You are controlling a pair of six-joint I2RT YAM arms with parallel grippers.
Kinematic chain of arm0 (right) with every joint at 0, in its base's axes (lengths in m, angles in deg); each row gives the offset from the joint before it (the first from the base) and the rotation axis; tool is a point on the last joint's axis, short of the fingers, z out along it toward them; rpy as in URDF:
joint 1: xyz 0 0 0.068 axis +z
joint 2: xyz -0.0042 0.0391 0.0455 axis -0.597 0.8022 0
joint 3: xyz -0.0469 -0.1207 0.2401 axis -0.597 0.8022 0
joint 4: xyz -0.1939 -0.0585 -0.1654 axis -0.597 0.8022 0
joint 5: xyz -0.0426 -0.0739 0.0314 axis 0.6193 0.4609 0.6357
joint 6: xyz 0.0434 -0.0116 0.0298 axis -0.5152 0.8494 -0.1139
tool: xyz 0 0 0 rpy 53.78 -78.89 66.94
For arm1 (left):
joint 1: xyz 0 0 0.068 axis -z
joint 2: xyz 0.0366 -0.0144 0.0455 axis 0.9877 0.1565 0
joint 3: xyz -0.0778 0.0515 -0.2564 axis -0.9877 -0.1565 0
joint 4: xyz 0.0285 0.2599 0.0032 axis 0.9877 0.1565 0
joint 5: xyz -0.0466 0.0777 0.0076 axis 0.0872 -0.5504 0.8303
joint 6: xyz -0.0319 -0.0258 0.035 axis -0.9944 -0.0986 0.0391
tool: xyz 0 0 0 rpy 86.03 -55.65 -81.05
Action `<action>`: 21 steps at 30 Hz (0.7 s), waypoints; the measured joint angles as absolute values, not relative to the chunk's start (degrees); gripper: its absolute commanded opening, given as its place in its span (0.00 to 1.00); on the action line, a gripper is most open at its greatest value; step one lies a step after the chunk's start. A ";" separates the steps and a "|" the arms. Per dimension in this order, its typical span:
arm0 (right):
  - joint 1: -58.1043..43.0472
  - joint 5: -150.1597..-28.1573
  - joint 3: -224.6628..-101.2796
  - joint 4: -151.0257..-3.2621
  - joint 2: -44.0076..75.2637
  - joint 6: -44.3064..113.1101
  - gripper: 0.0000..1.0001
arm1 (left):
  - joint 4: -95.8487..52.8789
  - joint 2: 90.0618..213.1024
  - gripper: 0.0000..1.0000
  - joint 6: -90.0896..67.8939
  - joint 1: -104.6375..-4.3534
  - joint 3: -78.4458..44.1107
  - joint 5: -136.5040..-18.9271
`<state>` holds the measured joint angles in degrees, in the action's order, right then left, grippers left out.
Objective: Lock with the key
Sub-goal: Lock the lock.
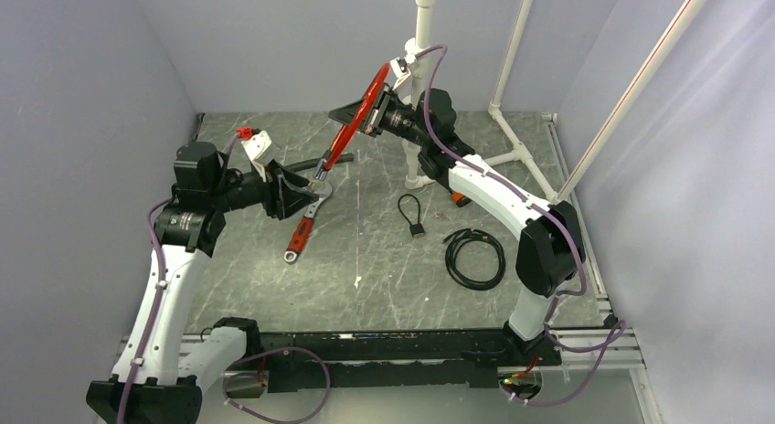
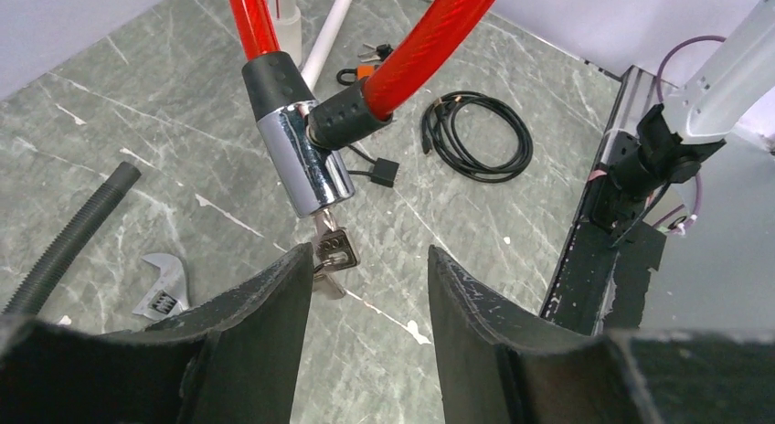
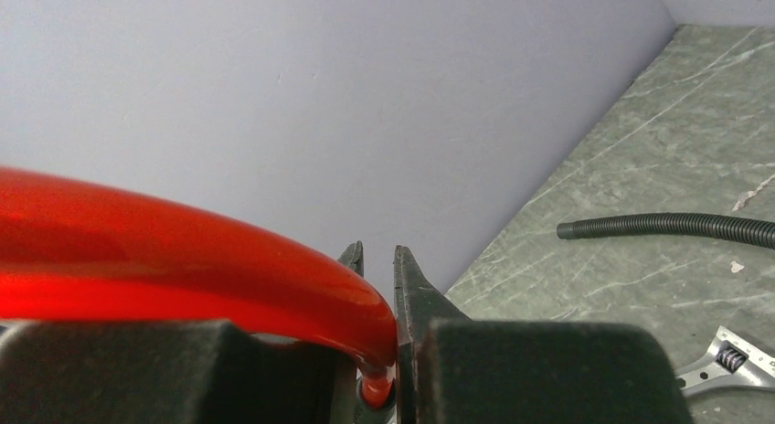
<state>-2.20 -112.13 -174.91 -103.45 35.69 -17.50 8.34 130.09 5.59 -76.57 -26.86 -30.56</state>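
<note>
Up above the desk (image 1: 384,291), the right pincer (image 1: 370,109) is clamped on the red cable lock (image 1: 352,130), its fingers pressed against the glossy red cable in the right wrist view (image 3: 183,250). The cable slopes down toward the left arm and ends in a chrome cylinder (image 2: 302,164) with black rubber collars. A pair of silver keys (image 2: 334,250) hangs from the bottom of that cylinder; one appears to sit in the keyhole. The left pincer (image 2: 370,259) is just below the cylinder with its fingers apart, gripping nothing, and its left finger (image 2: 274,305) is just beside the silver keys.

The small black padlock (image 1: 418,230) lies flat on the desk on its thin cord loop, well apart from both pincers, between the red-handled wrench (image 1: 302,232) and the coiled black cable (image 1: 475,257). It also shows behind the cylinder in the left wrist view (image 2: 384,173). A small orange padlock (image 1: 460,199) sits near the foot of the white pipe frame (image 1: 422,40), and a black corrugated hose (image 1: 302,164) lies on the desk behind the left pincer
</note>
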 measured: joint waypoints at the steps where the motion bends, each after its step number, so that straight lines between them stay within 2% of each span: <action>1: -2.18 -112.13 -174.91 -103.45 35.69 -17.50 0.00 | 8.34 130.24 0.50 5.76 -76.09 -26.86 -31.26; 7: -1.85 -111.76 -174.91 -103.48 35.69 -17.52 0.00 | 9.46 131.77 0.32 5.54 -74.56 -26.33 -36.70; 14: -1.54 -111.04 -175.10 -103.54 35.91 -17.20 0.00 | 11.71 133.15 0.00 2.74 -74.56 -25.31 -40.37; 21: -1.41 -111.19 -176.37 -104.52 36.89 -17.37 0.00 | 10.66 131.51 0.00 -2.28 -75.94 -25.35 -38.97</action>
